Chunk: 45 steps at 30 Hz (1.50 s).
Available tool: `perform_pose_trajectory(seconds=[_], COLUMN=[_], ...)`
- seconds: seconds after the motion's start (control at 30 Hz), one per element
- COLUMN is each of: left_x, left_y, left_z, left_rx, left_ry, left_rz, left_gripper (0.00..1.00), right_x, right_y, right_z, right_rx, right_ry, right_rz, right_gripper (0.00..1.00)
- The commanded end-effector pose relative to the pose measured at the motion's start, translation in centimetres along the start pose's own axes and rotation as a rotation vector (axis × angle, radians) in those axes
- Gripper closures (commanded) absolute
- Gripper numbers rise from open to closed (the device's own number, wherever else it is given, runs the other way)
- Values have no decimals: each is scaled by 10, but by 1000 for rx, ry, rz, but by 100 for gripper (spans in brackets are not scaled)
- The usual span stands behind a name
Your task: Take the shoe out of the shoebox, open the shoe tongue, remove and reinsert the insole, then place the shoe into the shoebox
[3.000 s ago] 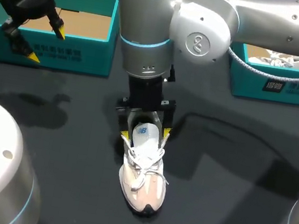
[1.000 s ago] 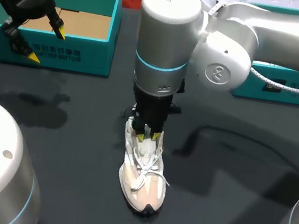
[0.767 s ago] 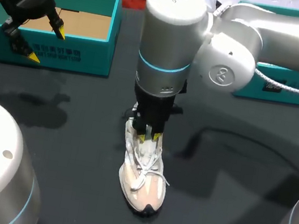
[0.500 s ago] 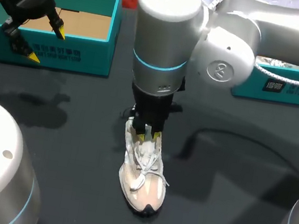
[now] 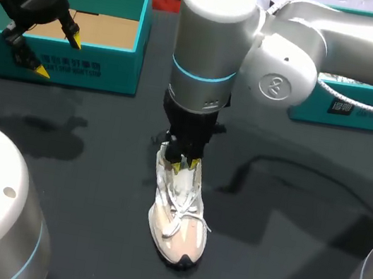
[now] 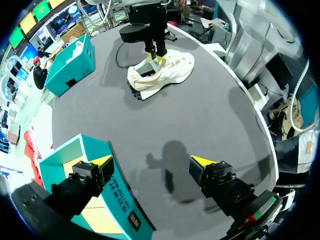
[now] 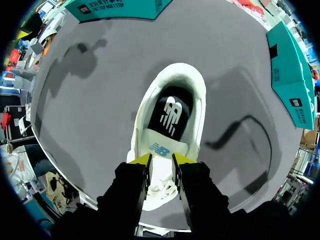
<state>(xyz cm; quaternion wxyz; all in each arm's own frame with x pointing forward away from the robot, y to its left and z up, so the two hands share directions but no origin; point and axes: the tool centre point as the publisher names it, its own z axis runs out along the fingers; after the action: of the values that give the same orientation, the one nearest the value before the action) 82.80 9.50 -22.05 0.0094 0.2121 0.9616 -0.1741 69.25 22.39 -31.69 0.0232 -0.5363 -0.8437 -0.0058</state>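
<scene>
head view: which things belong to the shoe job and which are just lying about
Job: white shoe; shoe tongue, pinched by right gripper; open teal shoebox by left gripper.
Lying about: second teal shoebox, far right.

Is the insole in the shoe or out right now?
In. The right wrist view shows the dark insole lying inside the shoe, past the tongue held between the right gripper fingers.
</scene>
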Motion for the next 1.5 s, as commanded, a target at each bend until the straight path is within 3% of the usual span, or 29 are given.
perform_pose_trajectory(seconds=[0.03, 0.17, 0.27, 0.3, 0.33, 0.4, 0.73, 0.9, 1.0, 1.3, 1.5], left_x=[0, 0, 0, 0, 0, 0, 0, 0, 0, 0, 0], left_y=[0, 0, 0, 0, 0, 0, 0, 0, 0, 0, 0], left_z=[0, 0, 0, 0, 0, 0, 0, 0, 0, 0, 0], left_rx=[-3, -3, -3, -3, -3, -3, -3, -3, -3, -3, -3], left_ry=[0, 0, 0, 0, 0, 0, 0, 0, 0, 0, 0], left_rz=[0, 0, 0, 0, 0, 0, 0, 0, 0, 0, 0], left_gripper=[0, 0, 0, 0, 0, 0, 0, 0, 0, 0, 0], right_x=[8, 13, 20, 23, 27, 31, 31, 24, 25, 25, 15], right_y=[-2, 5, 13, 14, 15, 13, 13, 29, 42, 42, 69], right_z=[-43, -55, -61, -62, -64, -66, -66, -64, -62, -62, -43], right_rx=[7, 36, -17, -39, -68, -96, -96, -120, -24, -24, -9], right_ry=[-111, -130, -124, -110, -107, -95, -95, -118, -163, -163, -125], right_rz=[-70, -306, -530, -639, -761, -882, -882, -1068, -1289, -1289, -1258], right_gripper=[67, 62, 51, 22, 0, 0, 0, 0, 0, 0, 0])
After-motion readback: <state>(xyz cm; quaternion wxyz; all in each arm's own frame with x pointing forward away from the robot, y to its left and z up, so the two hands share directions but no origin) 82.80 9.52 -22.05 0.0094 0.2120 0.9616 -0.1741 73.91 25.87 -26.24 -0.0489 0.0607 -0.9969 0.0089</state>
